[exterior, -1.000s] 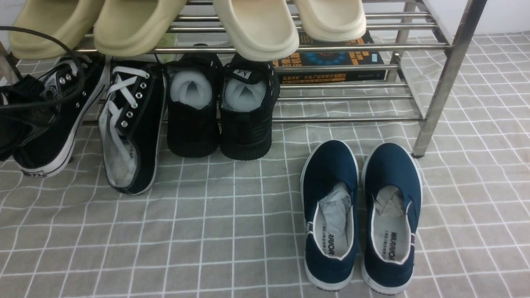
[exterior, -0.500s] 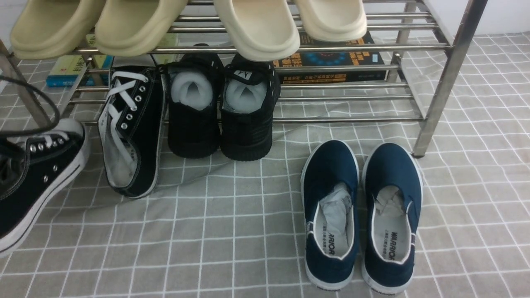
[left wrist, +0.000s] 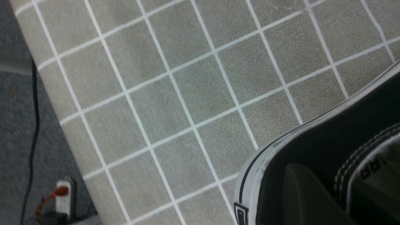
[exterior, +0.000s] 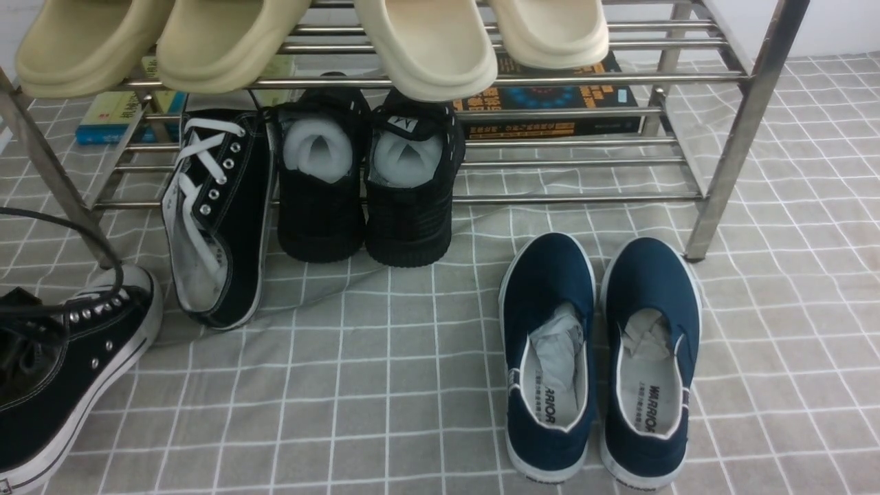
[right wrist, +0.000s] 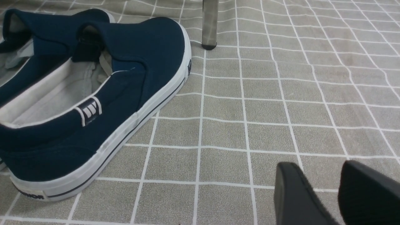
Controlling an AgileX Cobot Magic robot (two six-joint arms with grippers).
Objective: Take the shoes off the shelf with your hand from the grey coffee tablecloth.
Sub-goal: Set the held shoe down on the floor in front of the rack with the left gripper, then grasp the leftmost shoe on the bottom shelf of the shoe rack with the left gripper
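Observation:
One black lace-up sneaker (exterior: 69, 385) with a white sole lies at the near left on the grey coffee tablecloth (exterior: 385, 399). My left gripper (exterior: 14, 344) is shut on its heel wall. In the left wrist view one finger (left wrist: 306, 193) presses the outside of the sneaker (left wrist: 328, 137), and the other finger is hidden inside it. The second sneaker (exterior: 220, 220) sits toe inward on the shelf (exterior: 729, 137), at the left of the lower tier. My right gripper (right wrist: 325, 175) stands open over bare cloth, out of the front view.
Navy slip-ons (exterior: 598, 357) sit on the cloth in front of the shelf's right half. Black mesh shoes (exterior: 371, 185) stand beside the second sneaker. Beige slippers (exterior: 426, 41) fill the top tier, with books (exterior: 550, 96) behind. A shelf leg (right wrist: 209, 25) is near the right gripper.
My left gripper has brought the sneaker from the shelf's lower left towards me and down to the near left of the cloth. The right gripper has not moved.

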